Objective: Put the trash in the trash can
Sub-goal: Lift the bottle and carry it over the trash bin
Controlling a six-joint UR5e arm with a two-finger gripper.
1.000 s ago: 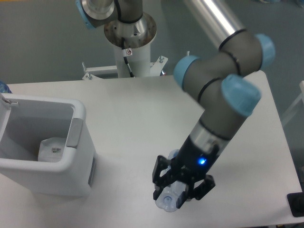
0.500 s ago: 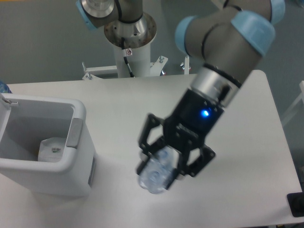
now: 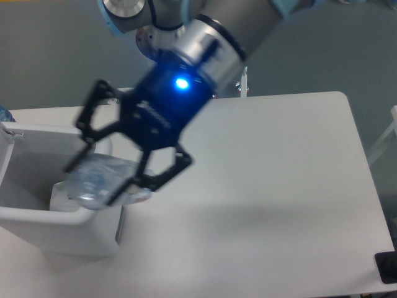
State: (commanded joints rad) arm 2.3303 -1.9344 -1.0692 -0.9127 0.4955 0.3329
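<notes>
Gripper point(image 3: 99, 177) has its black fingers point(image 3: 139, 180) clamped on the crushed clear bottle point(image 3: 102, 180), held in the air at the right rim of the trash can point(image 3: 37, 217), partly over the opening. Frame is motion-blurred, so bottle detail is soft. Its long axis looks roughly level, running left-right w/ a slight tilt; a round end faces lower left toward the camera, approx. over the bin's inside. Can't tell which end carries the cap.

Blue status light point(image 3: 182, 82) glows on the gripper body; arm point(image 3: 217, 31) rises to upper right. Inside the bin, a white wrapper point(image 3: 61, 197) lies on the floor, below and left of the bottle. Bin stands on the white table point(image 3: 279, 186) at its left edge.
</notes>
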